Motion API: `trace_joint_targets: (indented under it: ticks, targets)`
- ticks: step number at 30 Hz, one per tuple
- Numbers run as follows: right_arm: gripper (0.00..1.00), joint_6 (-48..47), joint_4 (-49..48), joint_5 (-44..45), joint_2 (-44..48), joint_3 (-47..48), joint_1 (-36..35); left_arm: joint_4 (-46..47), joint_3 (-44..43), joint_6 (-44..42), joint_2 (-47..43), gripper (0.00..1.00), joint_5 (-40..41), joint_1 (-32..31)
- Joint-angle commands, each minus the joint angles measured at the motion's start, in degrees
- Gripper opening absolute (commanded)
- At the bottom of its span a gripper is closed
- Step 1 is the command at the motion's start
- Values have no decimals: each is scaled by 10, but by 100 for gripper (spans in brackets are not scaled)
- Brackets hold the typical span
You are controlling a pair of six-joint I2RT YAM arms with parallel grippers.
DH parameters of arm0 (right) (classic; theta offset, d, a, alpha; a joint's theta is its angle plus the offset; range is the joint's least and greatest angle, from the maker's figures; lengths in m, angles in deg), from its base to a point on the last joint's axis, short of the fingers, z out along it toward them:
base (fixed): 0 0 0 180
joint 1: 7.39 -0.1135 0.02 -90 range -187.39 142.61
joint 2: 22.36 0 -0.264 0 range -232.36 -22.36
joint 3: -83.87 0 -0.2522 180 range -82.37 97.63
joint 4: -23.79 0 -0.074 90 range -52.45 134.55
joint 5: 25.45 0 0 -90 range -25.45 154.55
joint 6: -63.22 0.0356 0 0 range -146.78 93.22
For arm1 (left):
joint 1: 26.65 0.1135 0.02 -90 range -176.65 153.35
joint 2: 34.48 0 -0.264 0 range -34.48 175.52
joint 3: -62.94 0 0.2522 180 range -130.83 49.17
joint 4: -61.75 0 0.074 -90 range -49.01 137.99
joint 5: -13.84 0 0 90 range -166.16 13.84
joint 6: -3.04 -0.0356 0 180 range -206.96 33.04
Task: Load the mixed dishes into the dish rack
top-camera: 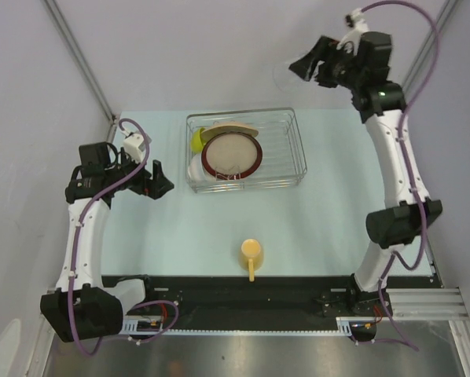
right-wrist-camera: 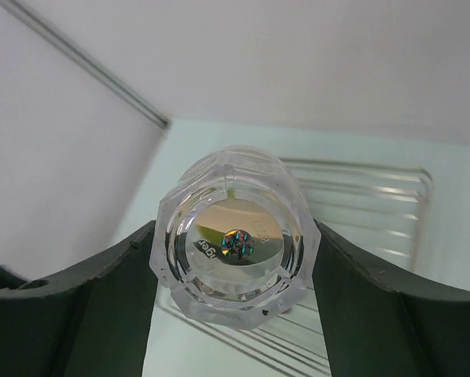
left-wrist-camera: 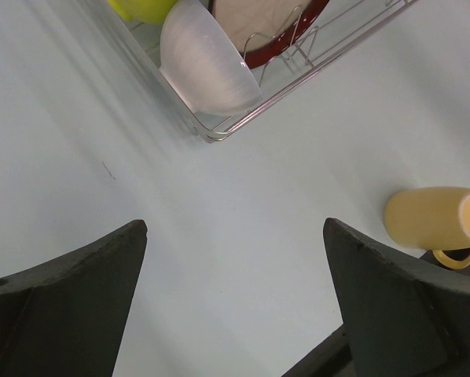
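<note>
1. The right tool (top-camera: 307, 64) is clamped around a clear glass (right-wrist-camera: 233, 239), held high above the far right corner of the rack (top-camera: 295, 133).
2. The left tool (top-camera: 160, 179) is wide open and holds nothing, hanging over the surface (top-camera: 329, 212) just left of the rack.
3. The rack holds a red-rimmed plate (top-camera: 232, 155), with a green bowl (top-camera: 196, 140) and a white bowl (top-camera: 196, 169) at its left end.
4. A yellow mug (top-camera: 251, 253) sits on the surface near the front edge, well apart from the rack, its handle pointing toward the arms' bases.

Bright, even light with soft shadows; the clear glass (right-wrist-camera: 231, 243) glints, the right wrist view's background blurs.
</note>
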Motion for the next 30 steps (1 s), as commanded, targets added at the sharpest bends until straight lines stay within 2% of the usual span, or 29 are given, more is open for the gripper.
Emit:
trace_joint_targets:
  ticks: [1, 5, 15, 30]
  targets:
    - [0, -151, 209, 207, -129, 67, -71, 6, -17, -10, -2, 99, 8, 6]
    - [0, -196, 222, 289, -181, 114, -106, 3, -18, -15, -2, 99, 13, 6]
    - [0, -228, 203, 362, -246, 128, -131, 2, -21, -16, 6, 99, 18, 6]
    - [0, -241, 93, 377, -277, 47, -156, 4, -14, -21, 7, 99, 25, 6]
